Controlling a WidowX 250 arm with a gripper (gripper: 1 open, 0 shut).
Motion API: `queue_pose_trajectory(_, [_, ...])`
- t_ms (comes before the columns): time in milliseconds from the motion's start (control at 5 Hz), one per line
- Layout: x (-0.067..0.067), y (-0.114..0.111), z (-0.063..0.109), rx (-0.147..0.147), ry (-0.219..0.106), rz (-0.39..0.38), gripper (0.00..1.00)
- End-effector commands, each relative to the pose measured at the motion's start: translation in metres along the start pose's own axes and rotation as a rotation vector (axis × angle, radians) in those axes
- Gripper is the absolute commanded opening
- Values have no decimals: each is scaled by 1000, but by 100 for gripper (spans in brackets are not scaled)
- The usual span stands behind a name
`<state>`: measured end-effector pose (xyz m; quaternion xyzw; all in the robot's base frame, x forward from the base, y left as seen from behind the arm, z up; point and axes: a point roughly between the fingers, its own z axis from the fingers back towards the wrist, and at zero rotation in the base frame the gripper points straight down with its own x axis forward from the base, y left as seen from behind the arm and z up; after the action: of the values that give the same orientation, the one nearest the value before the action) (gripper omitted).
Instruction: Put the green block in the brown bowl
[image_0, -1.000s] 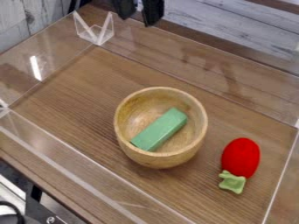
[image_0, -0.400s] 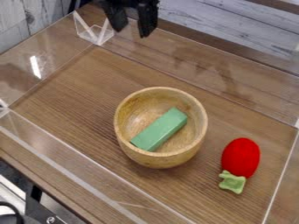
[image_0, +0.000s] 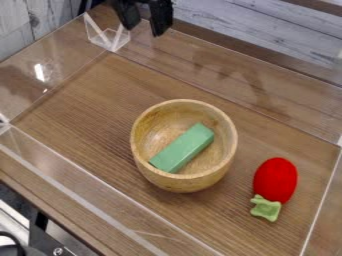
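The green block (image_0: 183, 147) lies tilted inside the brown bowl (image_0: 154, 173), which sits near the middle of the wooden table. My gripper (image_0: 142, 22) hangs at the top edge of the view, well behind and to the left of the bowl. Its dark fingers (image_0: 159, 18) stand apart, open, with nothing between them. Most of the arm is cut off by the frame.
A red strawberry toy (image_0: 274, 180) with a green leaf lies to the right of the bowl. Clear acrylic walls (image_0: 40, 75) ring the table, with a clear bracket (image_0: 107, 35) at the back left next to the gripper.
The gripper has shifted to the left along the top edge and a little lower. The block, the bowl and the strawberry have not moved.
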<state>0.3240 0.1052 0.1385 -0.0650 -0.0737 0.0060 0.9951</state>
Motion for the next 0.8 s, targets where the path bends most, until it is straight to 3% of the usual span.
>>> queue_pose_trajectory(0, [11, -8, 25, 20, -57, -43, 100])
queue_pose_trajectory(400, [24, -10, 8, 21, -40, -69, 100])
queue_pose_trajectory(600, [28, -5, 11, 18, -38, -74, 100])
